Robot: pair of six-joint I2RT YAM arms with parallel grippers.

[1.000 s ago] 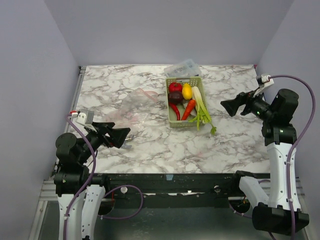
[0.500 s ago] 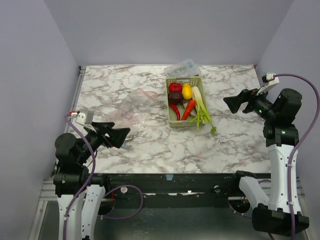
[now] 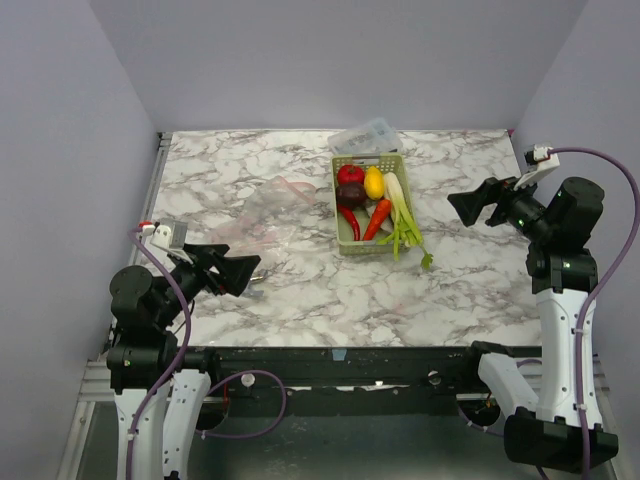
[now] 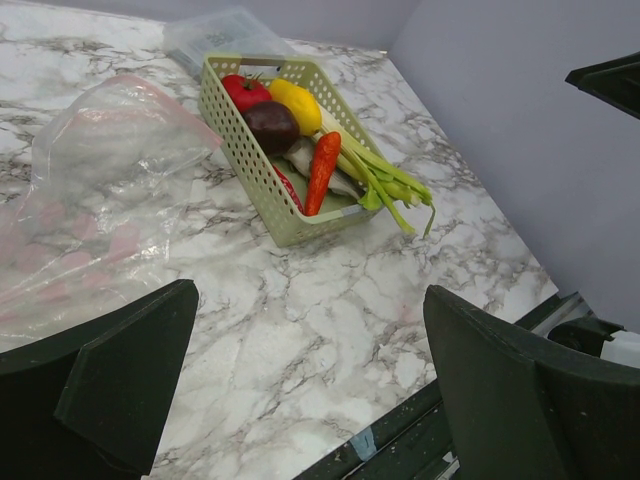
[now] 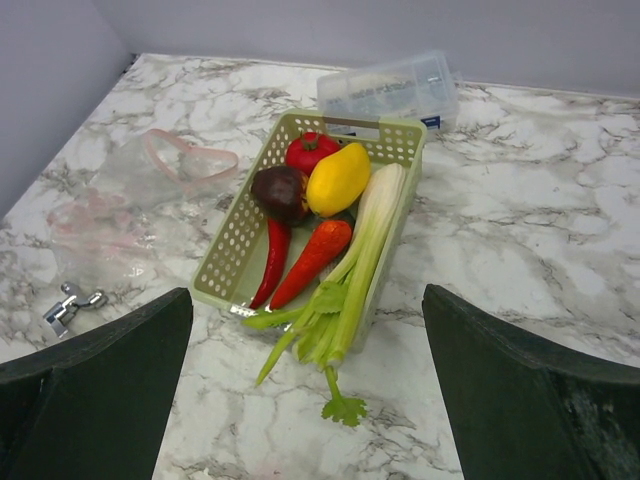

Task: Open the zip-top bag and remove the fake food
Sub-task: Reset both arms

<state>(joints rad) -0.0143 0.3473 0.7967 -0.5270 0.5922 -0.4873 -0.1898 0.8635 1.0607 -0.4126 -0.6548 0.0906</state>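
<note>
My left gripper [image 3: 238, 272] and right gripper [image 3: 466, 206] stood open, empty. The zip-top bag [image 3: 262, 215] lay diagonally, zip end pointing toward the basket [image 3: 352, 246] of fake food [image 3: 374, 184].

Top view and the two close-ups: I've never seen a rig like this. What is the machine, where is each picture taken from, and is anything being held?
The machine is two robot arms, a left arm and a right arm, bolted at the near edge of a marble table. The wide picture comes from a fixed camera above and behind them. The other two come from a camera on each wrist, so the dark shapes in their lower corners are that gripper's own fingers. On the table are a green basket holding the fake food, a clear box behind it, and a zip-top bag lying to its left with no food visible inside. The left gripper and right gripper are both open and hold nothing.
</note>
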